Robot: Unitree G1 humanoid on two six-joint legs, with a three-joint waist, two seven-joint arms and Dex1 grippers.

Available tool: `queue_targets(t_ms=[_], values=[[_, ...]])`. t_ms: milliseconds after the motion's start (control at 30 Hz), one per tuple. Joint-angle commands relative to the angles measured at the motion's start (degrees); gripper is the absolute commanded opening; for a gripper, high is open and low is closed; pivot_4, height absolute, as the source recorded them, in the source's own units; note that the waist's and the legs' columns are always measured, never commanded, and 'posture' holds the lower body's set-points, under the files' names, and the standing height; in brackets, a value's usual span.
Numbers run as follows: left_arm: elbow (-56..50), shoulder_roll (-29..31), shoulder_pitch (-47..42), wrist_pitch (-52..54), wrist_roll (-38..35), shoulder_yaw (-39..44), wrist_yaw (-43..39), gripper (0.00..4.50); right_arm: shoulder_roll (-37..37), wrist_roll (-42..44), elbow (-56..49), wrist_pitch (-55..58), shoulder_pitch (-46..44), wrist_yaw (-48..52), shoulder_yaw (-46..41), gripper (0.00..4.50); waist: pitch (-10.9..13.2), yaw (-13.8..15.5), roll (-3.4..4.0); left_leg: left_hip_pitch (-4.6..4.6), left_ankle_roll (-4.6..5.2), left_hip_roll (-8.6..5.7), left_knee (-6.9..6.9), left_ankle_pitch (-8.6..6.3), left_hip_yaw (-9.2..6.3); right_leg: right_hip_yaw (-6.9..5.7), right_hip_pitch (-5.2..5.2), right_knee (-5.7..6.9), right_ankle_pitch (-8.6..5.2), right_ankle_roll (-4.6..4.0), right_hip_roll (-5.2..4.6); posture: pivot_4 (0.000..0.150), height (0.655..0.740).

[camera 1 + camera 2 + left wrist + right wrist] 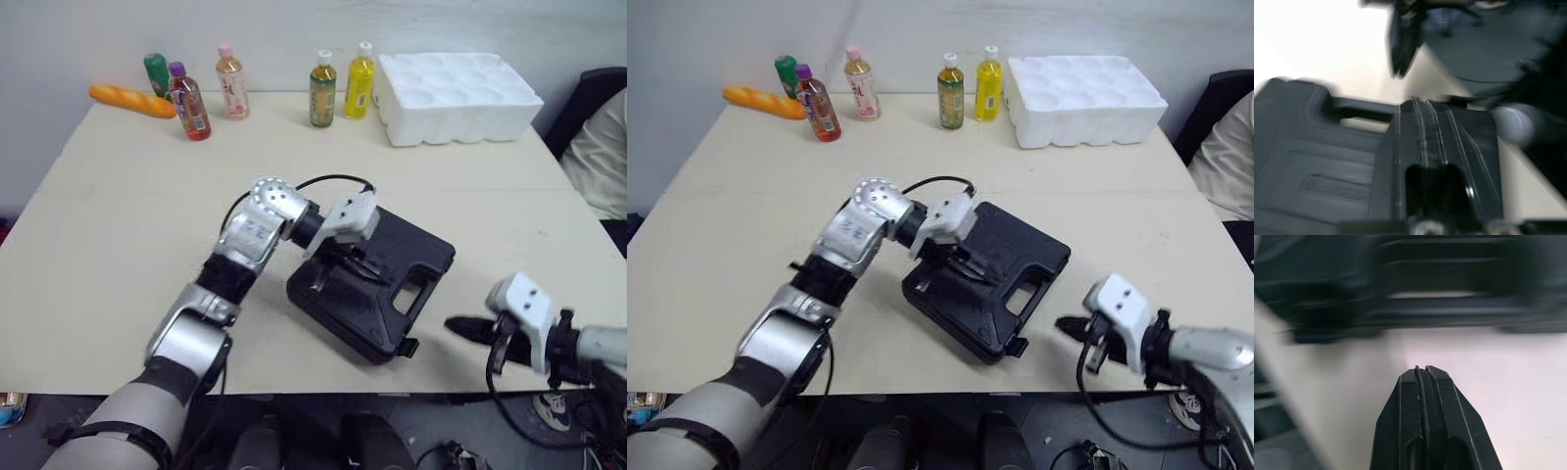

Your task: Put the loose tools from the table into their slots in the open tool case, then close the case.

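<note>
- Nearest, the right gripper [456,326] hangs at the near right edge of the table [127,225], fingers pressed together.
- Mid-table, the black tool case [411,259] lies closed, with the left gripper [331,266] on its lid, fingers clenched together.
- Farthest back stand five drink bottles [321,90], with a baguette [130,100] at left and a white foam tray [456,96] at right.

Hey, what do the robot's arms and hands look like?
The left arm has silver-grey shells with black joints and a round, studded silver joint near the wrist; a black cable loops over it. The left hand and right hand each have a white boxy housing and two black tapered fingers.
</note>
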Motion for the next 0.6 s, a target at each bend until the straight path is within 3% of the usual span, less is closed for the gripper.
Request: queue_targets(t_ms=[33,100,333,600], values=[[-5.6,1.5,3.6,-0.6,2.5,-5.4,-0.5,0.00,0.7,1.7,-3.8,0.9,0.9,-0.9,2.5,0.06,0.0,0.2,0.00,0.01,0.07,-0.03,0.04,-0.03,-0.02,-0.01,0.03,-0.05,0.00,0.00,-0.02,0.150,0.7400],[-4.9,1.5,4.2,-1.6,4.4,-7.1,1.9,0.00,1.6,2.5,-4.1,1.6,0.6,-1.8,4.2,0.06,0.0,0.5,-0.01,-0.01,0.50,-0.10,0.09,-0.28,-0.07,-0.01,0.05,-0.26,0.02,0.03,-0.08,0.150,0.7400],[-2.4,4.5,6.4,-13.4,14.3,-15.2,4.8,0.00,2.4,5.4,-5.5,3.3,-2.7,-3.5,7.5,0.06,-0.1,0.9,-0.01,-0.05,0.53,-0.10,0.12,-0.29,-0.10,-0.01,0.05,-0.34,0.02,0.03,-0.07,0.150,0.7400],[3.9,5.3,6.5,-23.1,20.4,-18.7,9.3,0.00,4.3,12.8,-6.4,8.5,-9.0,-6.1,6.2,0.06,-0.7,0.0,-0.30,1.04,0.66,0.09,-0.14,-0.59,-0.20,-0.08,1.27,-0.89,0.00,-0.01,-0.07,0.150,0.7400]])
